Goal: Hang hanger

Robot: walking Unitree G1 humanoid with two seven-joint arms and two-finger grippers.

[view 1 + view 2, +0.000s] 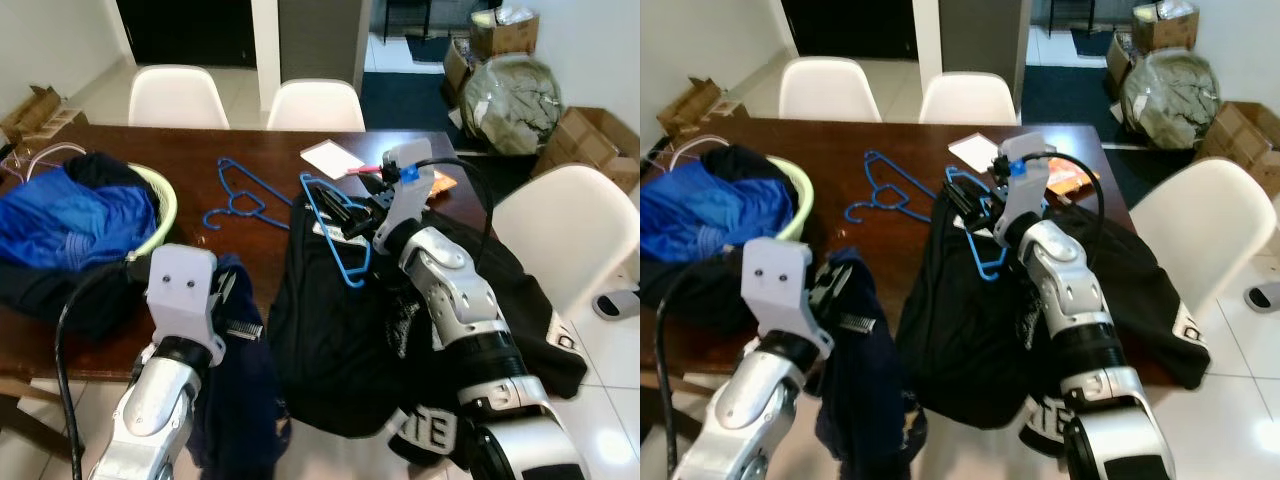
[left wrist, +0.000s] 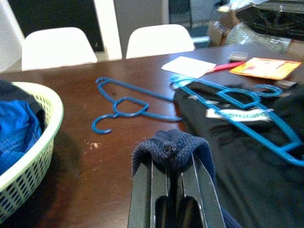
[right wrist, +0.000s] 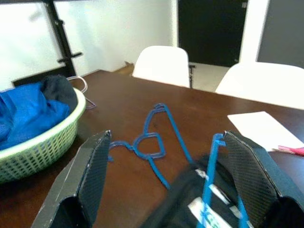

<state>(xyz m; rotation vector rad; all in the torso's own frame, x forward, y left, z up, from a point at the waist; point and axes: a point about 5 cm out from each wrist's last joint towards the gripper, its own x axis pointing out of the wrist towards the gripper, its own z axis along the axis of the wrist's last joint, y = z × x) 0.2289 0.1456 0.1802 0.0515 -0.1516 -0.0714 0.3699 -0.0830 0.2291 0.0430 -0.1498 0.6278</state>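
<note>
Where the black garment (image 1: pixel 400 300) is spread over the right part of the dark brown wooden table (image 1: pixel 270 150), a blue plastic hanger (image 1: pixel 335 225) lies on top of it, its hook toward the right, one arm running over a white label on the cloth.

- Right gripper (image 3: pixel 164 178): over the near part of this hanger, its two black fingers spread wide, one to each side of the hanger's upright blue bar; whether either finger touches the bar cannot be told. Nothing is clamped.
- Second blue plastic hanger (image 1: pixel 240 200): flat on bare wood, just to the left of the first, its right end under the garment's edge.
- Left gripper (image 2: pixel 173 190): at the near edge of the table, fingers closed together on a fold of dark navy knit cloth (image 1: pixel 235 390), which hangs down over the table edge toward the floor.
- Pale green woven plastic basket (image 1: pixel 165 205): far left of the table, heaped with blue fabric (image 1: pixel 70 220) and darker clothing.
- White sheet of paper (image 1: pixel 332 158): beyond the hangers, with a pink item and an orange card (image 2: pixel 266 66) to its right.
- Three white moulded chairs: two (image 1: pixel 180 95) at the far side, one (image 1: pixel 570 235) at the right.
- Cardboard boxes (image 1: pixel 595 145) and a bagged bundle (image 1: pixel 510 105): on the floor at far right.
</note>
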